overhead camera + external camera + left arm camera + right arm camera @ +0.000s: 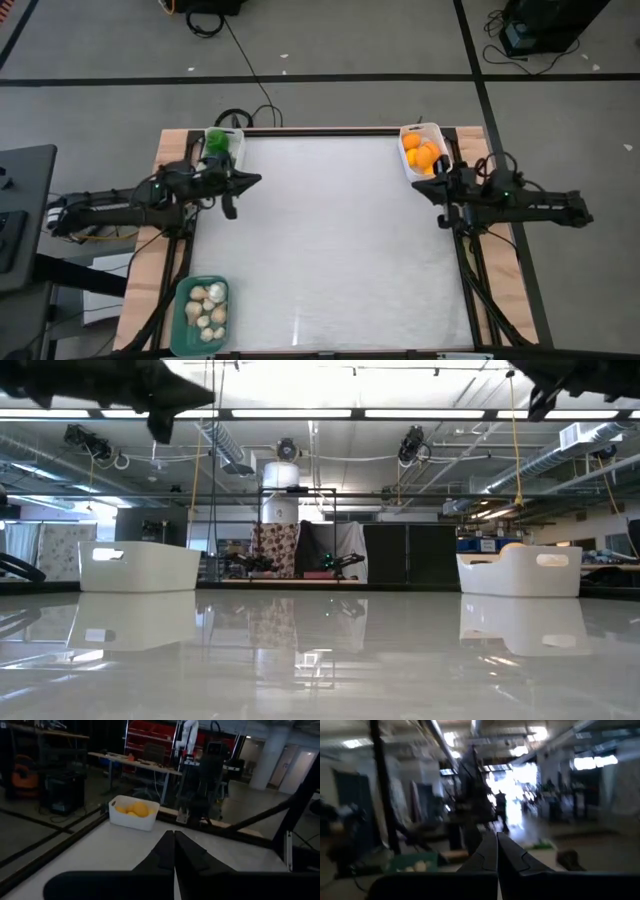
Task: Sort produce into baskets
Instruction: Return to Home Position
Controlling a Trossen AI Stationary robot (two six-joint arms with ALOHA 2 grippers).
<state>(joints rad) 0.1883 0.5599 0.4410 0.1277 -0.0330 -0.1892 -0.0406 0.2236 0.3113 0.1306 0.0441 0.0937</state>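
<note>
Three baskets hold the produce. At the table's far left corner a white basket (224, 143) holds green peppers (217, 139). Another white basket (424, 150) at the far right corner holds orange and yellow fruits (136, 809). Whitish mushroom-like pieces (208, 306) lie in a teal basket (205, 305) at the near left corner. My left gripper (254, 180) is shut and points level over the table's left side, beside the pepper basket. My right gripper (440, 188) is shut too, at the table's right edge just near of the fruit basket. Both hold nothing.
The white tabletop (330, 240) stretches between the arms with nothing lying on it. A black frame (320, 131) runs along the table's far edge. Cables (240, 60) cross the floor beyond it. In the low view both white baskets (138, 565) (520, 570) stand at the far edge.
</note>
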